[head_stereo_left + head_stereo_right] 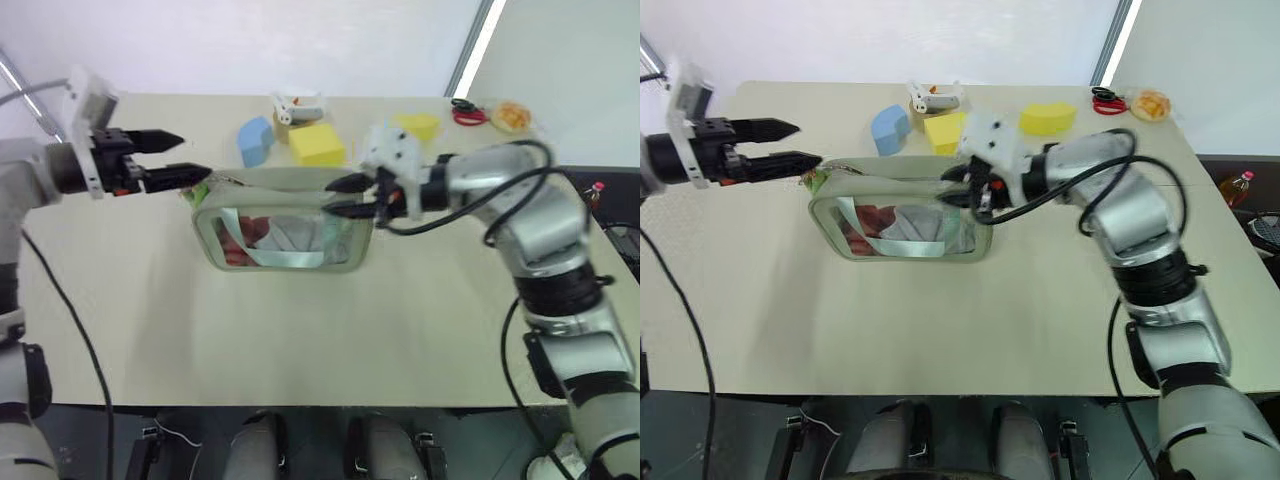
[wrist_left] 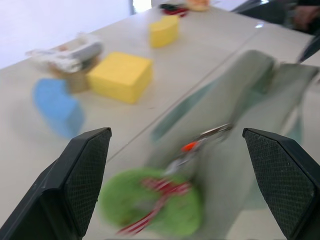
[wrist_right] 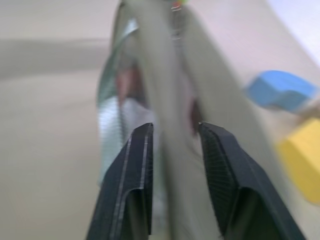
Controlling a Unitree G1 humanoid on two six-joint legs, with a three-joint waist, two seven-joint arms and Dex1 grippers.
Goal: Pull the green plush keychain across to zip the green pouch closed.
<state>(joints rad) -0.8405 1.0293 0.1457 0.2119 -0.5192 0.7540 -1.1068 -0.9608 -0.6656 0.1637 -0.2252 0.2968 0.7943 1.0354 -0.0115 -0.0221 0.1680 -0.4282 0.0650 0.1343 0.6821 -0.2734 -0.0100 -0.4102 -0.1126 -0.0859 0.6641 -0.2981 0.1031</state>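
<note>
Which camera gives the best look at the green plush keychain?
The left wrist view: the green plush keychain lies large between that gripper's fingers, its ring visible though blurred. Both eye views show a small green patch at the green pouch's left end; the right wrist view shows a speck.

fuzzy green plush keychain (image 2: 152,202), seemingly matt cloth green pouch (image 1: 285,262), clear glossy window
</note>
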